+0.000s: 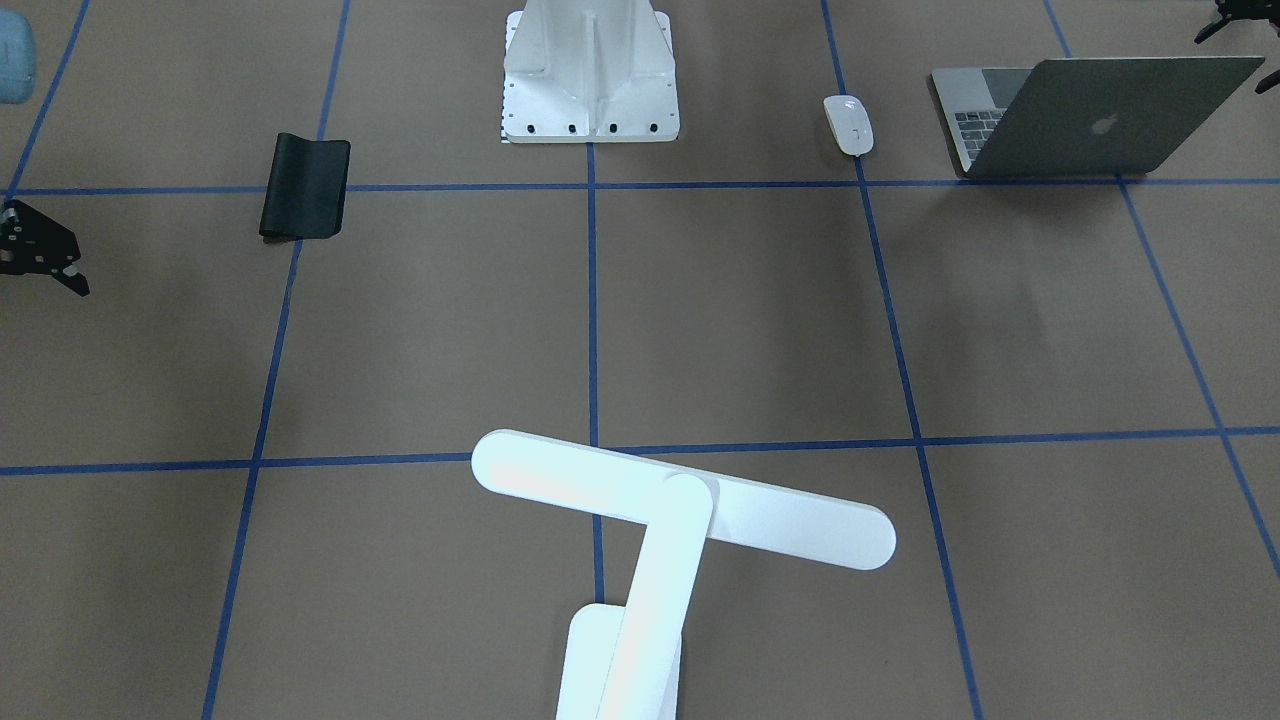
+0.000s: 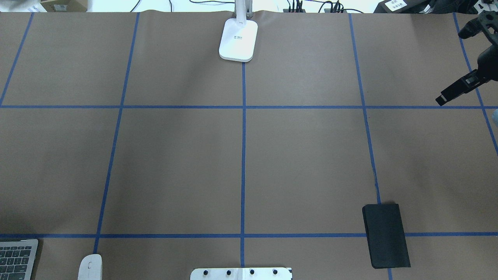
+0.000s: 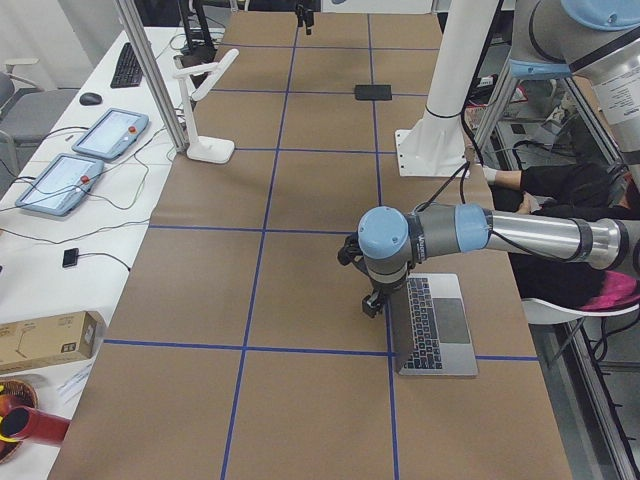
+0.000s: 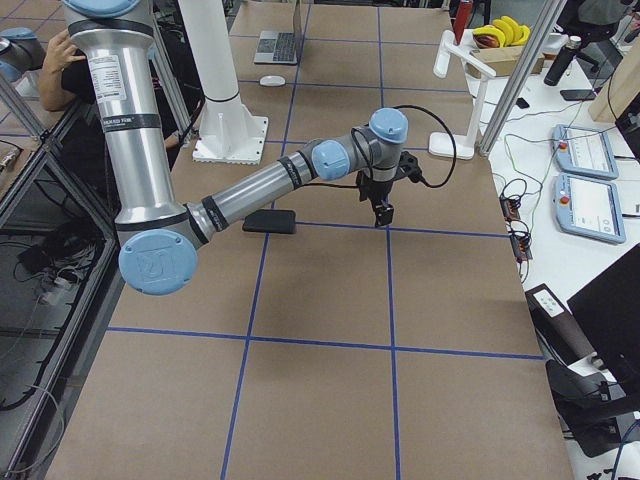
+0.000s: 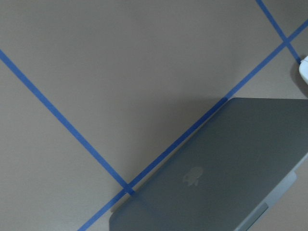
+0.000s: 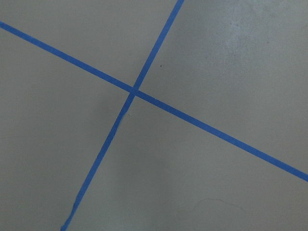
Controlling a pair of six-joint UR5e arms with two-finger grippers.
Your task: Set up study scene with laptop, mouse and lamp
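Observation:
The laptop point(image 1: 1090, 115) stands open near the robot's left, its lid with the logo in the left wrist view point(image 5: 216, 178). The white mouse point(image 1: 848, 124) lies beside it, towards the pedestal. The lamp point(image 1: 680, 510) stands at the table's far middle edge, its base in the overhead view point(image 2: 238, 39). My left gripper point(image 3: 370, 300) hovers just beyond the laptop's lid; only black bits show at the front view's corner point(image 1: 1240, 40). My right gripper point(image 2: 463, 83) hangs over bare table at the far right. Both are open.
A black flexible pad point(image 2: 386, 235) lies on the robot's right near side. The white flanged pedestal point(image 1: 590, 70) stands at the near middle edge. Blue tape lines divide the brown table point(image 2: 175, 167) into squares.

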